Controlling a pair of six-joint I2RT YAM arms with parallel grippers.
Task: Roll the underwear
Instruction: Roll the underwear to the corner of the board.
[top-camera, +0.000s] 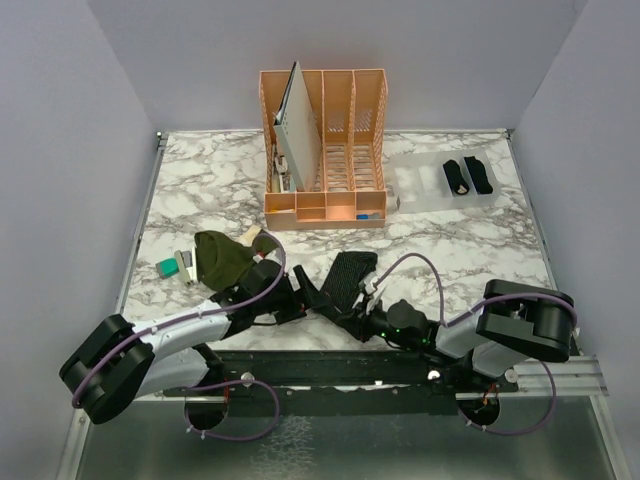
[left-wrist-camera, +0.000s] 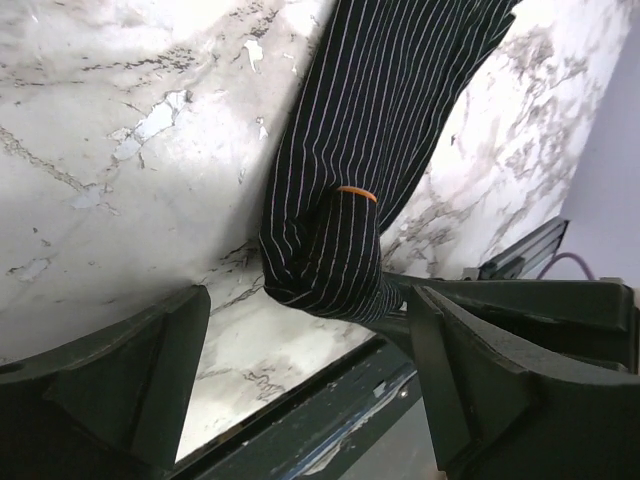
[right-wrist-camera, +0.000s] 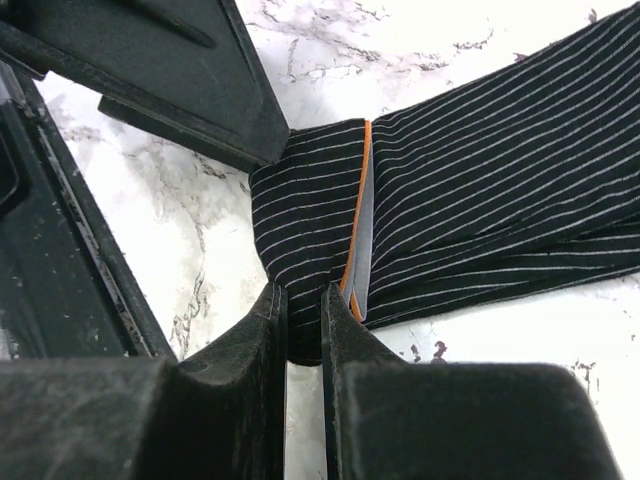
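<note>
Striped black briefs (right-wrist-camera: 480, 150) are getting pinched at the rolled end by the right gripper (right-wrist-camera: 303, 335), left gripper (left-wrist-camera: 305, 320) hovering spread around it, so a slip's probably unrolling it.

**Overhead view.** Left arm (top-camera: 160, 345) runs low from its base at 7 o'clock toward 2 o'clock. Right arm (top-camera: 505, 325) is folded at 4 o'clock, its forearm reaching toward 9 o'clock. The two wrists converge just below centre, tips nearly touching.

**Wrist views.** Left gripper (left-wrist-camera: 305, 300): jaws spread wide, with the folded end of the striped underwear (left-wrist-camera: 370, 150) lying between them. Right gripper (right-wrist-camera: 303, 305): fingers (right-wrist-camera: 230, 400) drawn almost together, pinching the edge of that cloth, with one left finger just beyond at 11 o'clock.
</note>
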